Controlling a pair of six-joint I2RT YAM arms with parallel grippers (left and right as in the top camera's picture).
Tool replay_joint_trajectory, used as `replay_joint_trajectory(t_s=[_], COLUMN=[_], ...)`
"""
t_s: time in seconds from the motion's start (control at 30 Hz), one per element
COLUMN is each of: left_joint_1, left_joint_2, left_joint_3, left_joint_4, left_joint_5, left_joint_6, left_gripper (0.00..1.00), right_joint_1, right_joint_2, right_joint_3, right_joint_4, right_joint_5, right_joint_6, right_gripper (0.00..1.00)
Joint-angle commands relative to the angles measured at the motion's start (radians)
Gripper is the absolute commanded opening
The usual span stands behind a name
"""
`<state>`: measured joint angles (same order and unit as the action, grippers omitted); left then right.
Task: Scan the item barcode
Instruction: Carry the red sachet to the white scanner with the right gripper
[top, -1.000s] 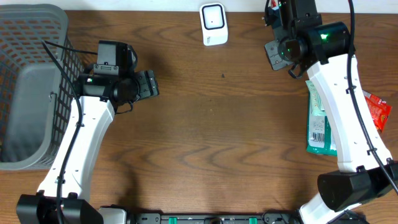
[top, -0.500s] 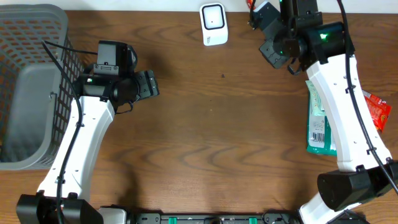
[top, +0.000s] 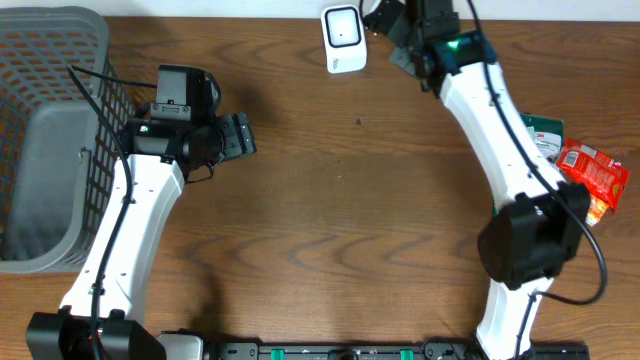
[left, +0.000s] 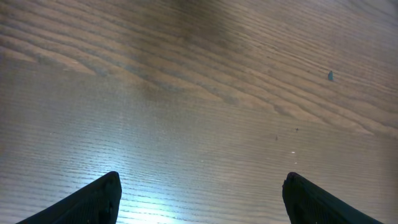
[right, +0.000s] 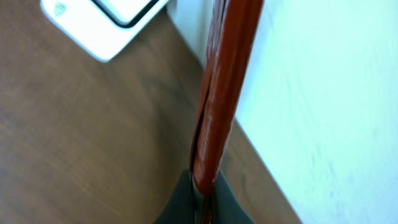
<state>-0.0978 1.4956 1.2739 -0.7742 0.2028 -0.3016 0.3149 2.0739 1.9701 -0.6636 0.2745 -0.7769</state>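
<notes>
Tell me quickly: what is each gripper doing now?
Left gripper: open, holding nothing.
Right gripper: shut on a thin red packet, near the white scanner.

grey basket (top: 60, 45) | far left on wooden table (top: 350, 220) | green pack (top: 545, 135) just beside red pack (top: 592, 175), right edge

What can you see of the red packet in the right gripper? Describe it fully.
The red packet appears edge-on in the right wrist view: a thin, flat, glossy strip, like plastic film, with a seam along it. Its near end is pinched in the right gripper, shut on it; the rest juts straight out. It hangs above the wooden table, near the pale wall, with the white scanner alongside, not touching. No barcode shows from this angle.
</notes>
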Motion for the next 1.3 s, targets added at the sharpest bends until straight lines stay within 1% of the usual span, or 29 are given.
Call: replay_joint_trajectory(t_s=[0.0, 0.2, 0.33, 0.5, 0.57, 1.03, 1.17, 1.27], left_joint_1=[0.005, 0.005, 0.005, 0.005, 0.005, 0.005, 0.005, 0.005], left_joint_2=[-0.002, -0.002, -0.002, -0.002, -0.002, -0.002, -0.002, -0.002], left_joint_3=[0.005, 0.005, 0.005, 0.005, 0.005, 0.005, 0.005, 0.005], left_joint_4=[0.0, 0.0, 0.0, 0.0, 0.0, 0.0, 0.0, 0.0], left_joint_5=[-0.01, -0.01, -0.01, -0.01, -0.01, -0.01, -0.01, -0.01], left_joint_6=[0.014, 0.013, 0.014, 0.014, 0.013, 0.014, 0.013, 0.014], left_gripper=[0.84, 0.84, 0.84, 0.84, 0.84, 0.84, 0.84, 0.84], right_joint_1=[0.023, 0.035, 0.035, 0.035, 0.035, 0.069, 0.069, 0.069], right_joint_2=[0.077, 0.241, 0.313, 0.365, 0.376, 0.38, 0.38, 0.37], right_joint_3=[0.016, 0.016, 0.016, 0.016, 0.016, 0.016, 0.016, 0.016], right_joint_4=[0.074, 0.268, 0.326, 0.351, 0.359, 0.391, 0.387, 0.383], right_joint_5=[0.052, 0.122, 0.13, 0.133, 0.133, 0.143, 0.173, 0.173], right_joint_6=[-0.025, -0.034, -0.033, -0.034, -0.058, -0.164, -0.157, -0.053], right_gripper=[0.01, 0.01, 0.01, 0.01, 0.01, 0.01, 0.01, 0.01])
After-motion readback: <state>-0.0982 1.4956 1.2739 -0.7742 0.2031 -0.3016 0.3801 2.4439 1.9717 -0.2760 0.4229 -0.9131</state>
